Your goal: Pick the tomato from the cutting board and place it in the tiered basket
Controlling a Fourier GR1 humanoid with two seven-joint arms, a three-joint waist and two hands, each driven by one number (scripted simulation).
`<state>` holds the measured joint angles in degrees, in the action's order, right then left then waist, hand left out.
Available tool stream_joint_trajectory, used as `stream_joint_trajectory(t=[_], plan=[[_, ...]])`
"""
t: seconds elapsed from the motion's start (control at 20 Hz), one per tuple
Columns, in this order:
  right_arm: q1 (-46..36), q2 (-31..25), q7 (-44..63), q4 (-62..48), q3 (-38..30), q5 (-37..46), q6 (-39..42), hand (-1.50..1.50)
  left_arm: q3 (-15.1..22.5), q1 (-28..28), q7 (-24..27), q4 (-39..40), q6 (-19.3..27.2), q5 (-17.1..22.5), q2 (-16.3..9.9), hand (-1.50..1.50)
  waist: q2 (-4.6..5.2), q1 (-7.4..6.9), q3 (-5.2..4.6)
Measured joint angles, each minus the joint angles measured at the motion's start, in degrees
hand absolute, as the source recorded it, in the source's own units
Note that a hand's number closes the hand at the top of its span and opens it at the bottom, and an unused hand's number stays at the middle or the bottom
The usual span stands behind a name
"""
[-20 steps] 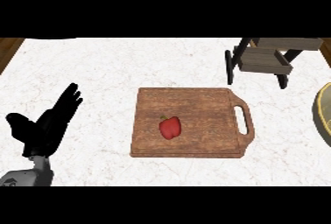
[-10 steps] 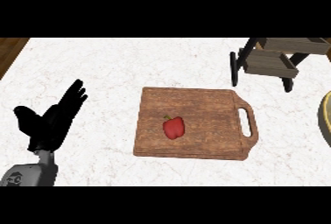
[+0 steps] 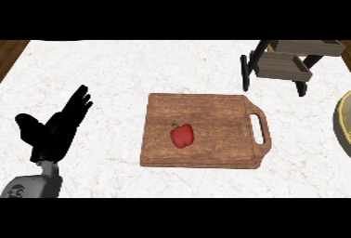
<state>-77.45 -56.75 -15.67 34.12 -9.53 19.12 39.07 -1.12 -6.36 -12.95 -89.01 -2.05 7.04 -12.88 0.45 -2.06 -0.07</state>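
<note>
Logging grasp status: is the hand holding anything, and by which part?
Nothing is held. The left hand is open beside the cutting board; the red bell pepper lies on it untouched.

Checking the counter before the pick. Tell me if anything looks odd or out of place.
One mismatch: the red item on the cutting board looks like a small red bell pepper with a green stem, not a tomato. It lies whole near the board's middle. The tiered basket stands upright. The left hand rests open.
</note>
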Motion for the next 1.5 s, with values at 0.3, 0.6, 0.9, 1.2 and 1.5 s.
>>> stream_joint_trajectory(t=[0.3, 0.6, 0.9, 1.2, 1.5], plan=[[-2.6, 3.9, 2.9, -2.5, 1.5, 2.7, -1.3, 1.5, -0.9, 0.8, 1.2, 0.7, -0.6, -0.1, -0.1, 0.0, -0.08, 0.52, 0.01], [-2.6, 7.2, 3.0, -3.1, 2.5, 4.9, -3.8, 1.5, -1.8, 1.4, 0.9, -0.2, -1.7, 0.4, -0.8, 0.0, -0.16, 0.71, 0.04], [-3.1, 10.5, 2.2, -4.8, 3.1, 7.8, -9.4, 1.5, -1.8, 1.1, -0.4, -1.0, -1.7, 0.2, -0.6, 0.0, -0.08, 0.62, 0.05], [-2.9, 13.9, 1.3, -7.2, 1.2, 8.4, -17.4, 1.5, -1.6, 2.1, 0.3, -1.3, -1.9, -0.2, 0.1, 0.0, 0.03, 0.39, 0.07], [-3.6, 17.1, 1.0, -9.3, -0.6, 8.2, -22.3, -1.5, -2.3, 0.3, 0.5, 0.7, -2.6, -0.3, -0.2, 0.0, 0.04, 0.52, 0.05]])
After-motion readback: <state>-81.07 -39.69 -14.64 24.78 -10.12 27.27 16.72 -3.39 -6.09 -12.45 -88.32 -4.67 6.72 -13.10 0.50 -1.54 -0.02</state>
